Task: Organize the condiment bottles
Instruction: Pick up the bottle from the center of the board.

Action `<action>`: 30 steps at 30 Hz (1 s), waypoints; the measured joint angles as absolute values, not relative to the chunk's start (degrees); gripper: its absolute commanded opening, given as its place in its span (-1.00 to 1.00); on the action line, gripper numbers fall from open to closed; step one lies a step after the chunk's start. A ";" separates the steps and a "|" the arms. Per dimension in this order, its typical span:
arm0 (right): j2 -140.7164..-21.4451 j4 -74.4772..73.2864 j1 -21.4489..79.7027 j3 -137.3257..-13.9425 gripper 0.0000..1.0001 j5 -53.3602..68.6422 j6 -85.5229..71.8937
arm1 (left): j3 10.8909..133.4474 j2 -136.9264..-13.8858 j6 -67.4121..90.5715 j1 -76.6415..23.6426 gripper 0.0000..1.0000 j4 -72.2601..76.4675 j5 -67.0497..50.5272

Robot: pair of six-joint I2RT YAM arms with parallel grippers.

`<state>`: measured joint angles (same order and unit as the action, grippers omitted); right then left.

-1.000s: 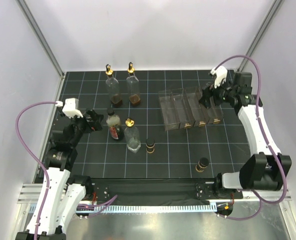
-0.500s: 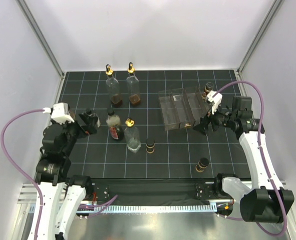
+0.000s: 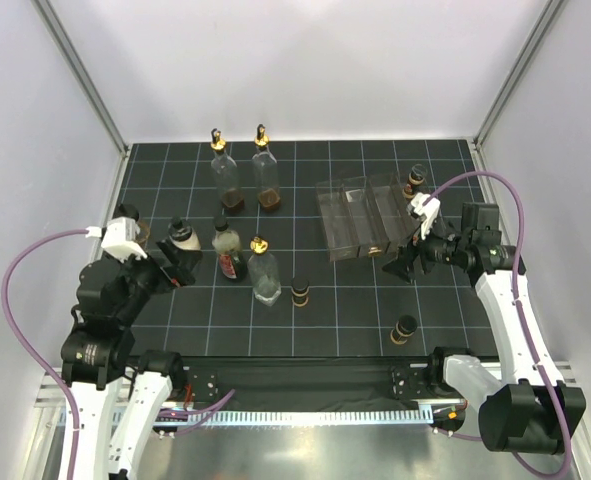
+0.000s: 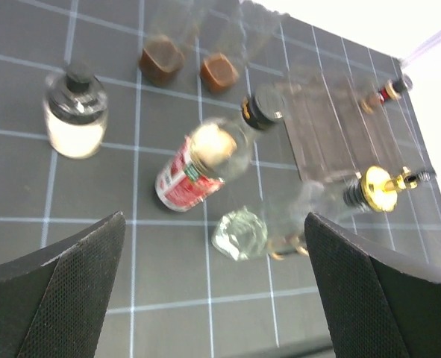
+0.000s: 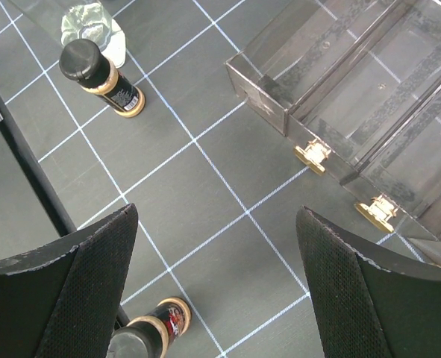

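The left gripper (image 3: 180,272) has drawn back toward its base since half a second ago. Its fingers are spread wide with nothing between them. The retreat has uncovered a black-capped jar (image 3: 182,236) of white stuff, which stands just beyond the fingertips.

Right of the jar, the red sauce bottle (image 3: 226,252) and a gold-topped clear bottle (image 3: 264,272) stand close together, where they were before. A small dark bottle (image 3: 300,291) stands just to their right. Near the back of the mat (image 3: 355,310), a second gold-topped bottle (image 3: 223,172) and a third gold-topped bottle (image 3: 266,172) stand side by side, unmoved.

The clear rack (image 3: 350,215) sits right of centre. A red-labelled small bottle (image 3: 415,180) stands at its far right corner, though I cannot tell whether it is inside the rack.

A second ago the right gripper (image 3: 399,266) was at that end of the rack. It has since come round to the rack's near side, fingers wide apart and holding nothing. A last small dark bottle (image 3: 405,328) stands nearer the bases, well apart from the rack.
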<state>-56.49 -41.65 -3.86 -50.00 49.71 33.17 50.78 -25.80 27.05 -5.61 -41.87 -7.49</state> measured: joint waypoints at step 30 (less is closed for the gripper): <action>-56.49 -41.23 -3.86 -49.17 0.73 48.14 34.39 | 49.43 -26.35 27.66 -18.22 0.81 -49.28 -34.85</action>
